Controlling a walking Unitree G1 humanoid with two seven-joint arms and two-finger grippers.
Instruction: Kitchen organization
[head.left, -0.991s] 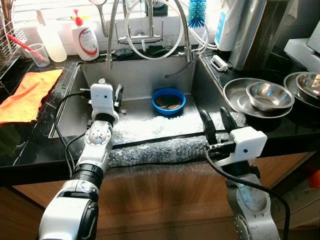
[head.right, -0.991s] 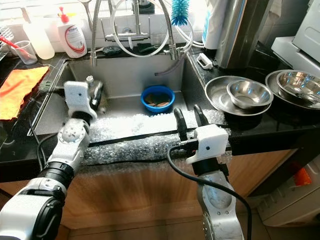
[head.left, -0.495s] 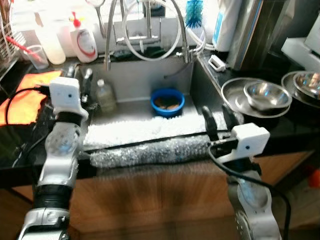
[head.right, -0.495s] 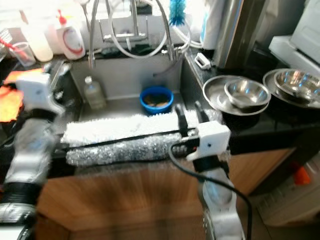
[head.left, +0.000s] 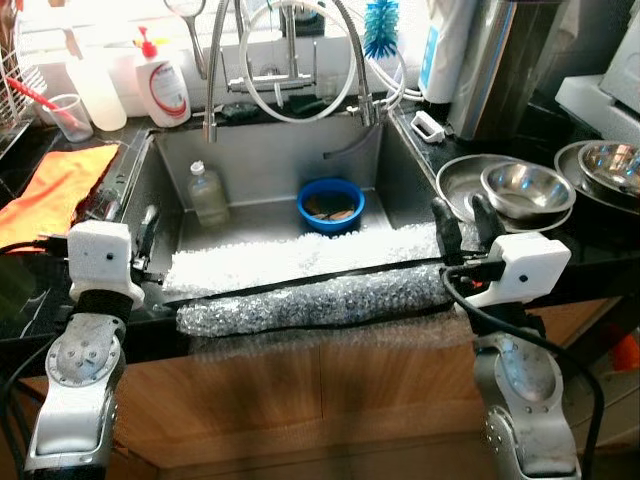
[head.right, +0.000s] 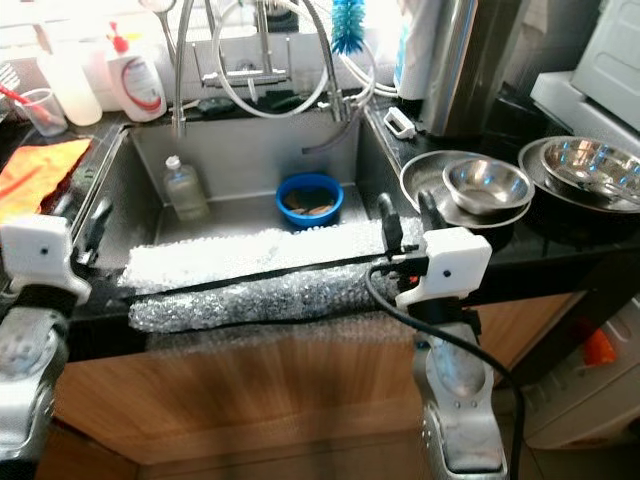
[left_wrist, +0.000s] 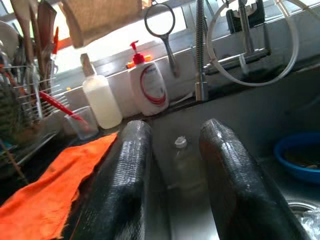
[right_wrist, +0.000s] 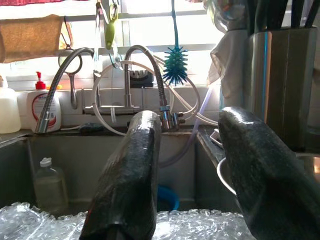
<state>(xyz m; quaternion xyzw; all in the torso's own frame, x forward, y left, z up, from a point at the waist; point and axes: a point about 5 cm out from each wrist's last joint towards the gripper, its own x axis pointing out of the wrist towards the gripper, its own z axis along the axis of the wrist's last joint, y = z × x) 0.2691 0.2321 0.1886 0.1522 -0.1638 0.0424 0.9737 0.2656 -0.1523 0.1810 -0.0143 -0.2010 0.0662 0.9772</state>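
Note:
A small clear bottle (head.left: 208, 192) with a white cap stands upright at the back left of the steel sink (head.left: 270, 150). Beside it sits a blue bowl (head.left: 331, 203) with scraps inside. My left gripper (head.left: 135, 228) hovers at the sink's left front corner, open and holding nothing; in the left wrist view the bottle (left_wrist: 186, 165) lies some way ahead between the fingers (left_wrist: 125, 180). My right gripper (head.left: 462, 222) is open over the front right counter edge, near the bubble wrap (head.left: 300, 290) draped over the sink's front rim.
Stacked steel bowls (head.left: 528, 188) on a steel plate sit on the right counter, with more bowls (head.left: 612, 165) further right. An orange cloth (head.left: 55, 190) lies on the left counter. A soap bottle (head.left: 167, 80), plastic cup (head.left: 68, 115), taps and hoses (head.left: 290, 60) line the back.
My left gripper has drawn back from the bottle in the sink to the left front corner, and the bottle stands free. The view has shifted a little.

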